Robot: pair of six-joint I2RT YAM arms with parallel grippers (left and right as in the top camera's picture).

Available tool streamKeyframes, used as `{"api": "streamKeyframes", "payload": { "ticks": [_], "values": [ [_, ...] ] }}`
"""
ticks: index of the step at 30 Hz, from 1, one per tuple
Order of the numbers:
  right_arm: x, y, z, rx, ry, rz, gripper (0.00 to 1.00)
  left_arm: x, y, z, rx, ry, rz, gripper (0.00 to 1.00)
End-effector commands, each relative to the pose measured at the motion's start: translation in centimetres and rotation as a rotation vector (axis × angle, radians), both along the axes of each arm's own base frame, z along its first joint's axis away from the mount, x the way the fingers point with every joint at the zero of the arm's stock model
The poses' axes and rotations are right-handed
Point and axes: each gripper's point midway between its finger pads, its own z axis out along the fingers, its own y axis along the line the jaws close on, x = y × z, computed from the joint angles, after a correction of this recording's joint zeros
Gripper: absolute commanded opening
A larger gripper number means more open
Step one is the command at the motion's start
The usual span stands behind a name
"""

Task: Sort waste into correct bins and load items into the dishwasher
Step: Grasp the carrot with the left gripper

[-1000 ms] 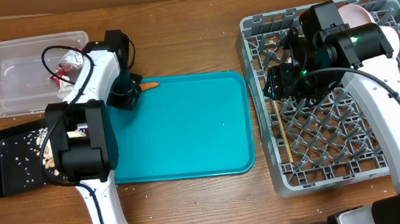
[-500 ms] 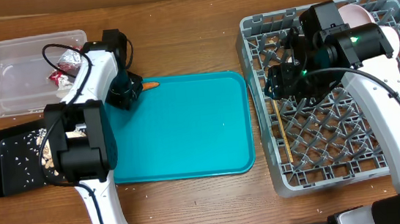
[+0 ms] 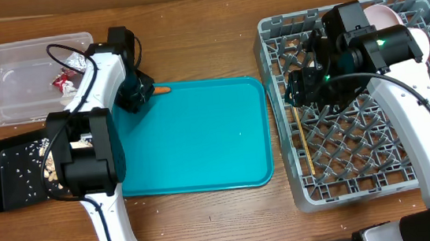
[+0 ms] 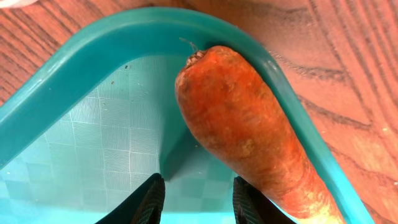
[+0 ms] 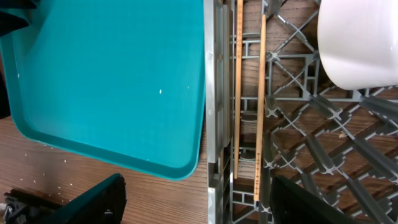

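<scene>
Carrot [image 4: 242,124] lies against the rim in the teal tray's [image 4: 81,68] far-left corner; your left gripper [image 4: 198,200] hangs open beside it, empty. Your right gripper [image 5: 200,200] is open above the chopsticks [image 5: 237,93] in the dish rack [image 5: 298,124]

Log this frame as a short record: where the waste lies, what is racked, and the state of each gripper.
carrot: in a corner of the teal tray, against its rim
left gripper: open, beside the carrot, holding nothing
red wrapper and foil ball: in the clear tub
food scraps: on the black tray
chopsticks: lying in the dish rack, near its left edge
right gripper: open, empty, above the rack
</scene>
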Motion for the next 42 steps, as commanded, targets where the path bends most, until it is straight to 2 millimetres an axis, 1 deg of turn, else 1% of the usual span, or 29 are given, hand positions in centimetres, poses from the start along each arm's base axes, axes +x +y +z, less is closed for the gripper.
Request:
{"api": "streamKeyframes", "payload": {
  "ticks": [1,5,7,11,14,15,16,17,18,21,24,34,42],
  "values": [
    [0.4,-0.3,0.7,-0.012,-0.033,-0.006,0.77,1.5,-0.2,2.5,-0.014,-0.077,-0.023,0.4],
    [0.5,-0.4,0.7,-0.021,-0.035,-0.009,0.78,1.5,-1.2,2.7,-0.074,-0.081,-0.048,0.4],
    [0.5,-0.4,0.7,-0.021,-0.035,-0.009,0.79,1.7,-1.4,3.1,-0.085,-0.088,-0.05,0.43],
    [0.5,-0.5,0.7,-0.024,-0.037,-0.009,0.79,1.7,-1.3,4.5,-0.08,-0.111,-0.05,0.46],
    [0.5,-0.6,0.6,-0.033,-0.038,-0.012,0.8,1.8,-1.0,5.9,-0.062,-0.142,-0.048,0.48],
    [0.5,-0.7,0.6,-0.035,-0.038,-0.013,0.8,1.9,-0.9,6.4,-0.055,-0.154,-0.047,0.54],
    [0.5,-0.7,0.6,-0.035,-0.038,-0.012,0.8,2.0,-0.8,6.6,-0.05,-0.165,-0.046,0.63],
    [0.6,-0.7,0.6,-0.035,-0.038,-0.013,0.8,2.3,-0.8,6.9,-0.049,-0.179,-0.045,0.66],
    [0.5,-0.7,0.6,-0.035,-0.038,-0.013,0.8,2.7,-0.8,7.0,-0.05,-0.197,-0.044,0.66],
    [0.5,-0.7,0.6,-0.035,-0.038,-0.013,0.8,3.1,-1.0,6.7,-0.05,-0.207,-0.048,0.68],
    [0.5,-0.7,0.6,-0.035,-0.038,-0.013,0.8,3.3,-1.3,6.1,-0.05,-0.204,-0.055,0.67],
    [0.5,-0.7,0.6,-0.035,-0.038,-0.013,0.8,3.0,-1.3,3.2,-0.034,-0.141,-0.057,0.67],
    [0.5,-0.7,0.6,-0.035,-0.038,-0.013,0.8,2.8,-1.2,1.9,-0.02,-0.112,-0.058,0.68]
  ]
}}
